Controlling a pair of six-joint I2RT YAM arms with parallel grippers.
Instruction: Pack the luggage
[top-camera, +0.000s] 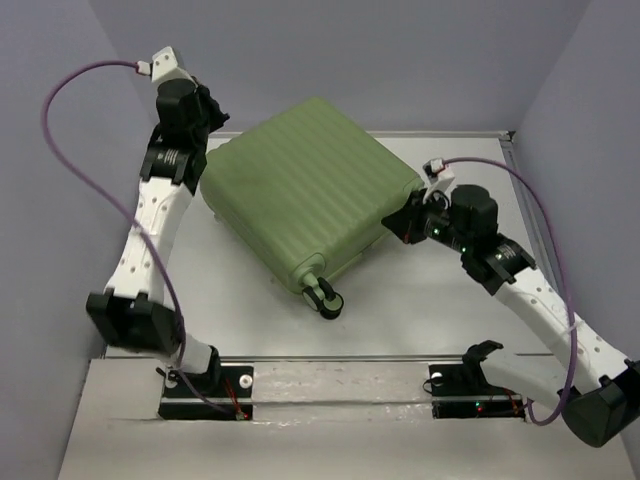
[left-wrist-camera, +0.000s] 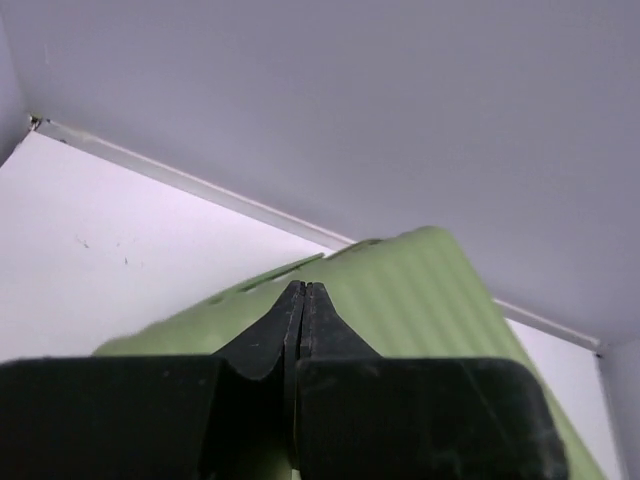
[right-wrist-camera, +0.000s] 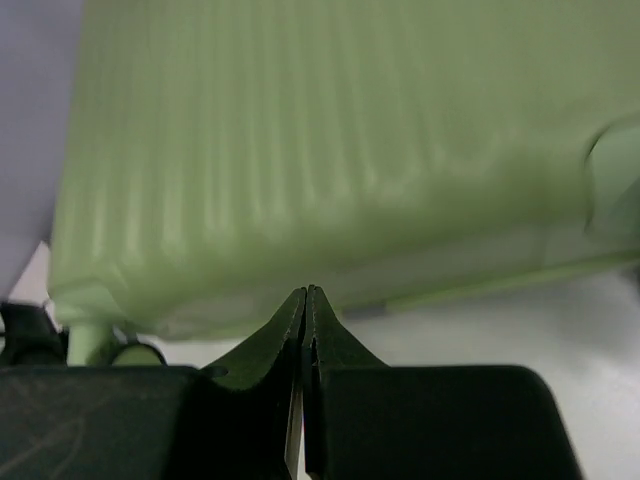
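The luggage is a light-green ribbed hard-shell suitcase lying closed and flat on the white table, turned diagonally, with a black-and-green wheel at its near corner. My left gripper is at the case's far left corner, shut, its tips over the ribbed shell. At the case's right side my right gripper is shut too, its tips close to the lower edge of the shell. Neither gripper holds anything.
Grey-lilac walls enclose the white table on the left, back and right. A metal rail runs along the near edge by the arm bases. A purple cable loops from each arm.
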